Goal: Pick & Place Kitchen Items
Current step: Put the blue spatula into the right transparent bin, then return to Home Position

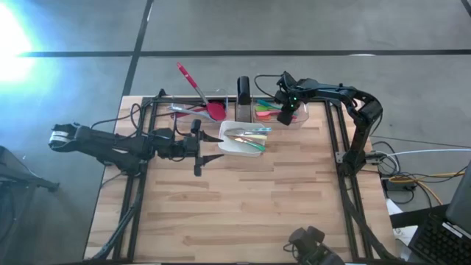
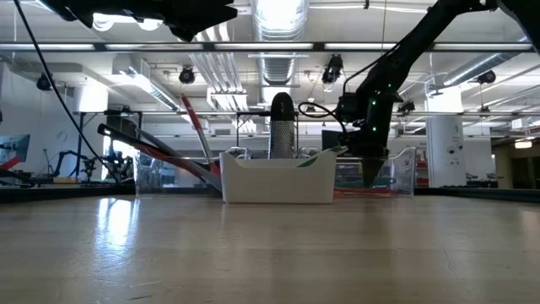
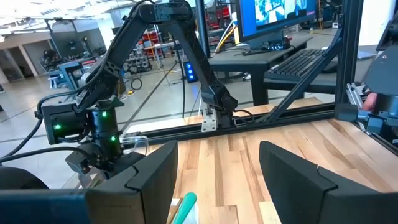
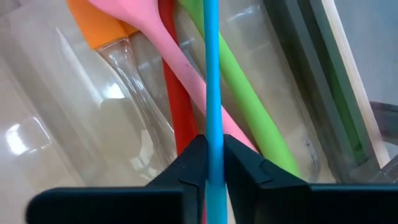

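My right gripper [image 4: 214,163] pinches the blue spoon [image 4: 211,74] handle, low inside the clear bin [image 1: 291,112] at the table's back. I should let go gently so it lies with the others. The pink spoon [image 4: 163,43], green spoon [image 4: 249,106] and red one crowd close. My left gripper [image 1: 208,149] waits spread beside the white dish [image 1: 229,144].

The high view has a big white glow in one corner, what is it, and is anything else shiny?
High view: glare washes out the floor at top left. Low view: ceiling lamps reflect off the wooden table. Right wrist view: bright glints on the clear plastic bin.
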